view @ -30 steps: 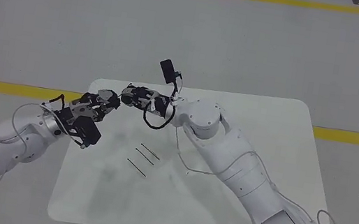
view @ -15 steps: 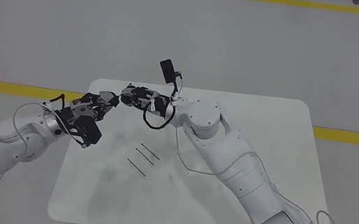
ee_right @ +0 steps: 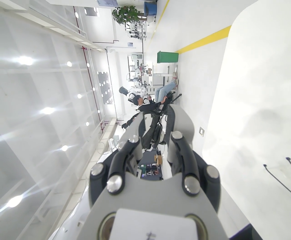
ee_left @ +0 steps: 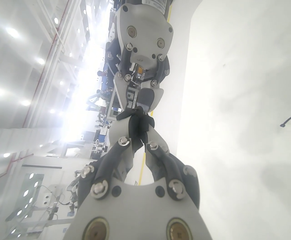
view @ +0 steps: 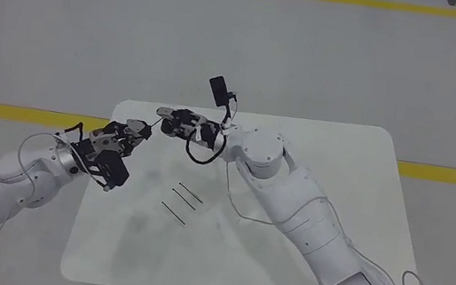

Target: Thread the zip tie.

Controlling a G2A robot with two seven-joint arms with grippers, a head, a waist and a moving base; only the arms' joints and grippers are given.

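Black zip tie (ee_left: 135,128) is kept pinched by the left gripper (ee_left: 136,124), fingers closed on it, above the table (view: 335,204) corner. It's not also gripped by the right gripper (ee_left: 136,108). Whether threading has started can't be told; the pull-through's probably left.

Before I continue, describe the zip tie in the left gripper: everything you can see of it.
The zip tie is a thin black strip, plastic by its look, reaching out nearly straight from the gripper's dark fingertips. It is held off the surface, over the far left corner of the table, pinched by the left gripper. The right gripper sits right at its far end; it does not grip there.
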